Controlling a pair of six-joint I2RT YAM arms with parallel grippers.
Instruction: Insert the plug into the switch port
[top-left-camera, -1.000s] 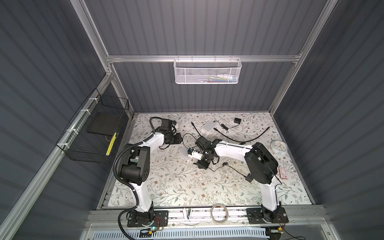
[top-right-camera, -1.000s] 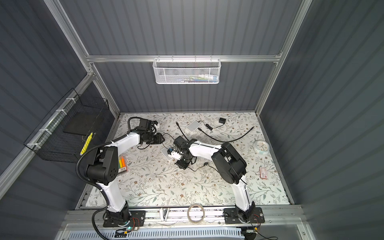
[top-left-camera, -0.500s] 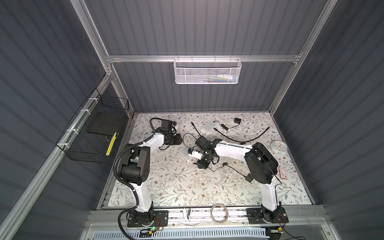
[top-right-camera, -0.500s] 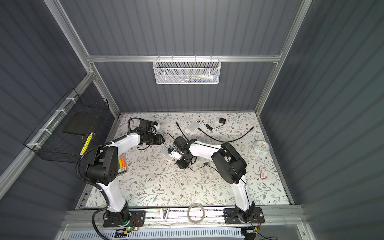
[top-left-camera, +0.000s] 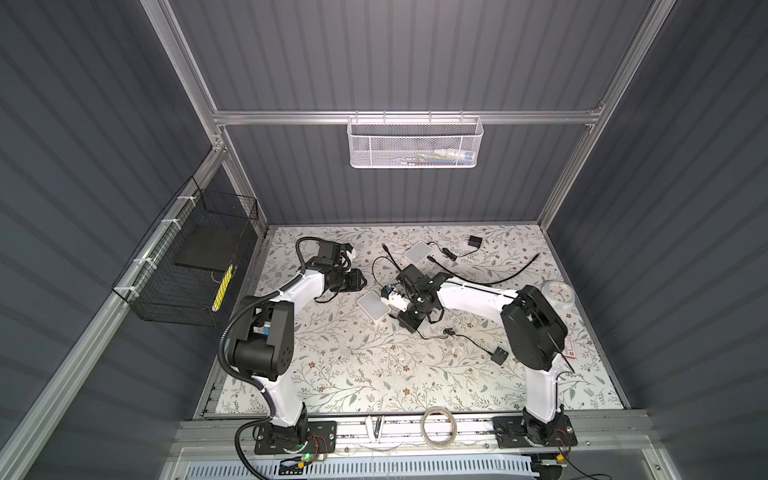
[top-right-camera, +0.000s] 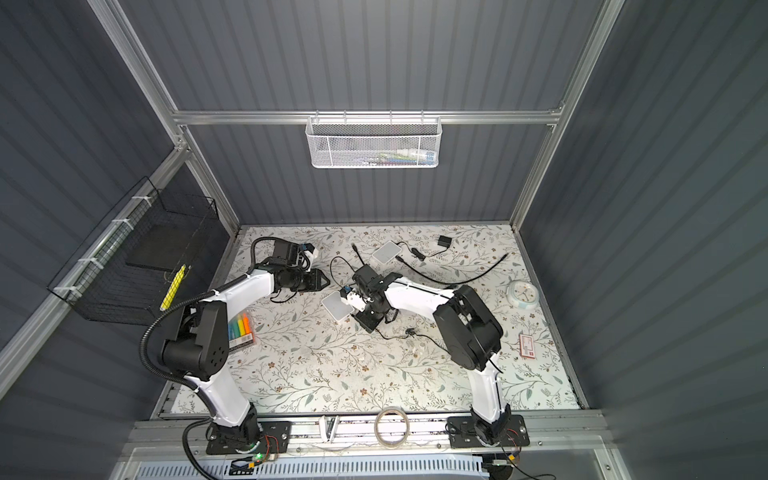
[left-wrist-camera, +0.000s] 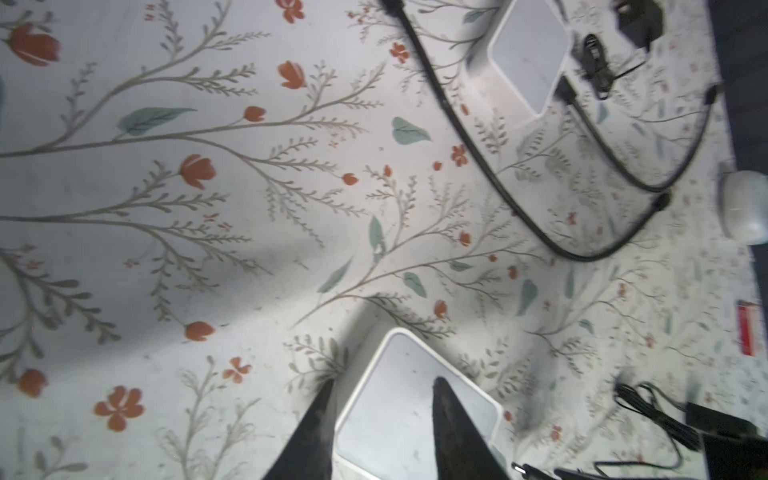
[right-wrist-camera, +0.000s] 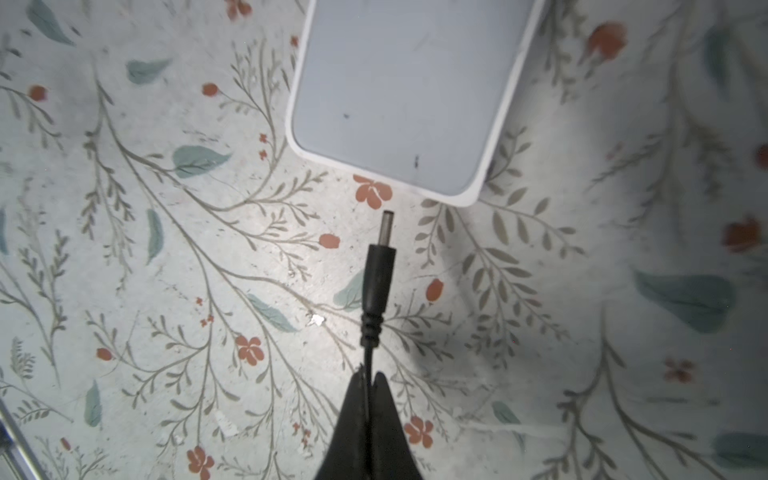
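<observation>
My right end effector (right-wrist-camera: 370, 380) is pinched fully together on the thin black cable (right-wrist-camera: 368, 358), gripping it just behind the ribbed strain relief of the plug (right-wrist-camera: 377, 274). The plug sticks straight out past the fingertips, metal tip leading. Directly ahead of that tip lies the switch (right-wrist-camera: 409, 87), a flat white box with a grey top, resting on the flowered table (right-wrist-camera: 166, 249). The tip points at the switch's near edge, close to its middle. It stands just short of that edge, with a sliver of table showing between, so they are not touching. I can't make out a port on that edge from here.

My left end effector (left-wrist-camera: 384, 380) is partway open, its two dark fingers (left-wrist-camera: 320, 419) clearly apart. The same switch (left-wrist-camera: 415, 361) sits right at its tips: one finger lies beside the outer rim, and the other shows over the grey top. Whether either one touches the box I can't tell.

In both top views the switch (top-left-camera: 373, 306) (top-right-camera: 337, 305) lies between the two end effectors, the left one just beside one corner and the right one close at the opposite side. Farther out beyond the left end effector's tips are a second white box (left-wrist-camera: 528, 58) and loose black leads (left-wrist-camera: 478, 158).
</observation>
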